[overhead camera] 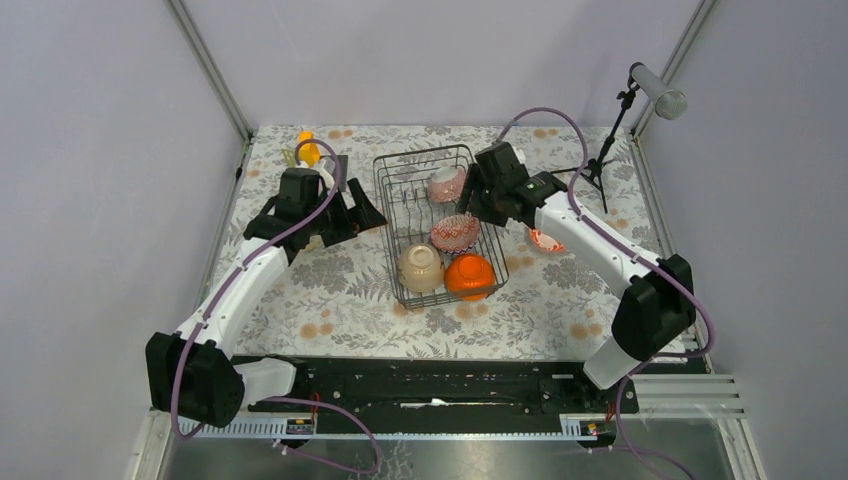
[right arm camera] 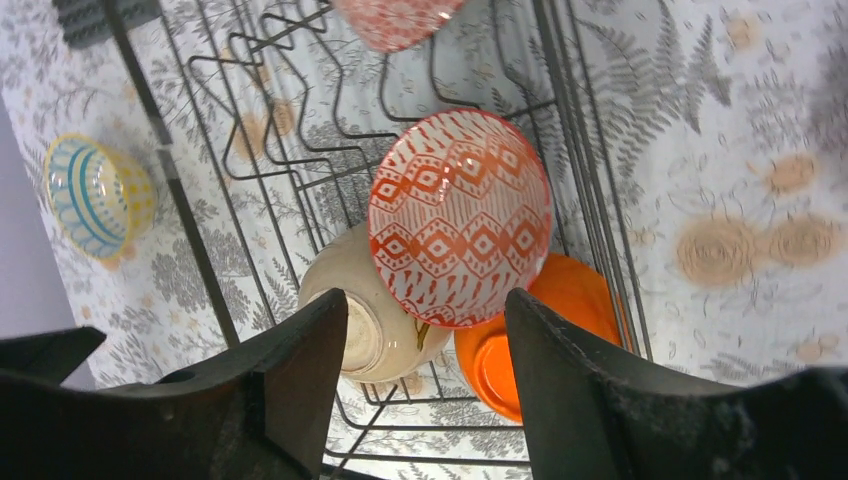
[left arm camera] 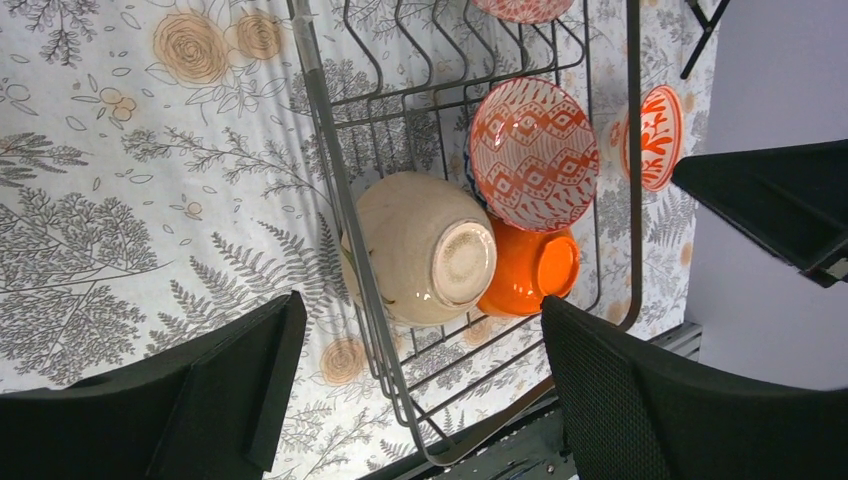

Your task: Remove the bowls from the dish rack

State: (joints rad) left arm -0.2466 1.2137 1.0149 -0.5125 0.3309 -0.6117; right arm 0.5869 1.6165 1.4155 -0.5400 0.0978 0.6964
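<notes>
One lattice bowl lies just beyond right gripper

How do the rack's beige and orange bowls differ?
The plain beige ceramic bowl lies by the black wire dish rack's left wall, the plain orange ceramic bowl nearer its right. From the left wrist, the red-lattice bowl covers part of the orange; the beige shows nearly whole. Both are tipped, feet showing.
</notes>
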